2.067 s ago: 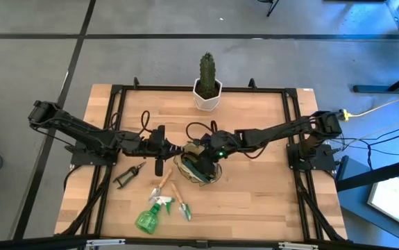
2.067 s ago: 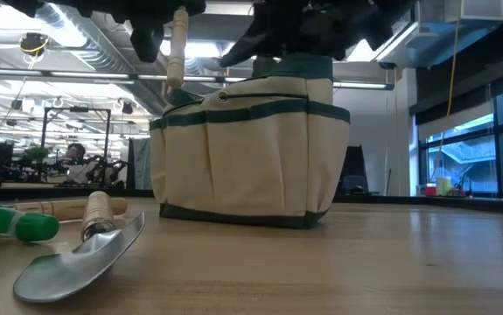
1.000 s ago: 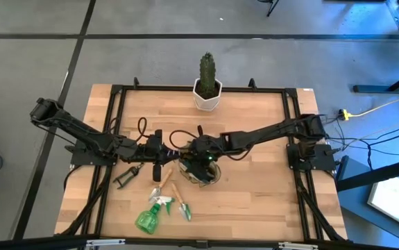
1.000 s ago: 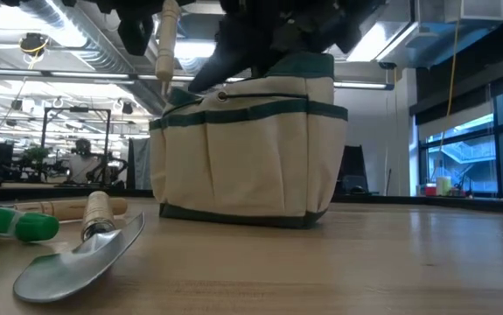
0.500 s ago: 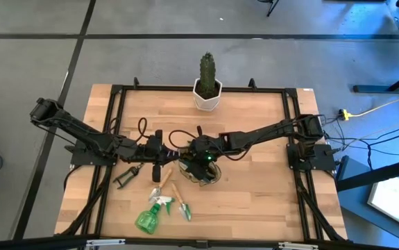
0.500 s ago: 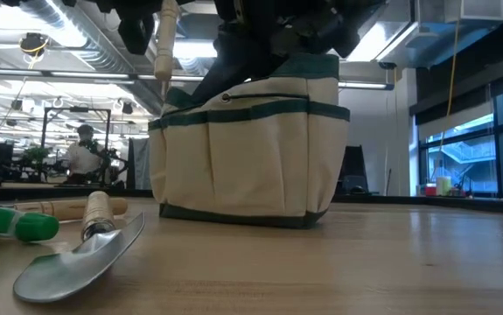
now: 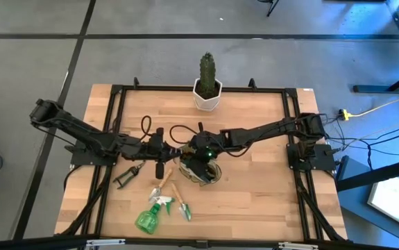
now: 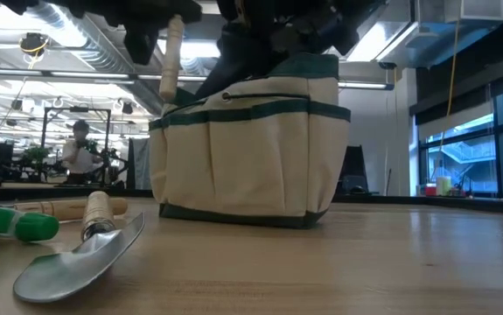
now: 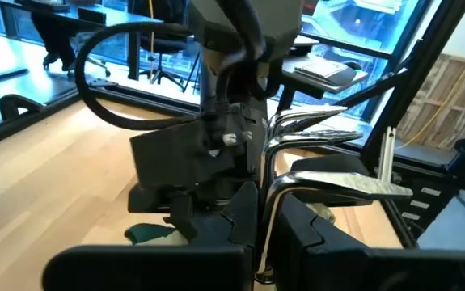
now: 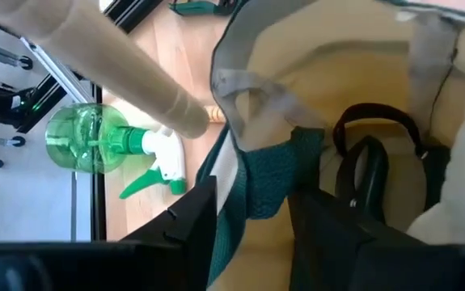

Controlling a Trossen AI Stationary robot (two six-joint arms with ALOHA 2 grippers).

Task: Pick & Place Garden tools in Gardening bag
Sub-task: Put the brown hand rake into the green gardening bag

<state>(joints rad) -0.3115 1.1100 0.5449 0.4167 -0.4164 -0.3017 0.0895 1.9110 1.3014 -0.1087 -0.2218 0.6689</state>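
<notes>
The left gripper is pressed shut on a silver metal fork tool with a pale wooden handle, held raised beside the rim of the olive-green and tan fabric gardening bag. The right gripper is just above the bag's opening, its fingers closing around the green-trimmed rim of the bag. Beyond the bag from the right gripper, a translucent green spray bottle, a wooden-handled silver trowel and dark-handled pruning shears lie on the wooden table.
</notes>
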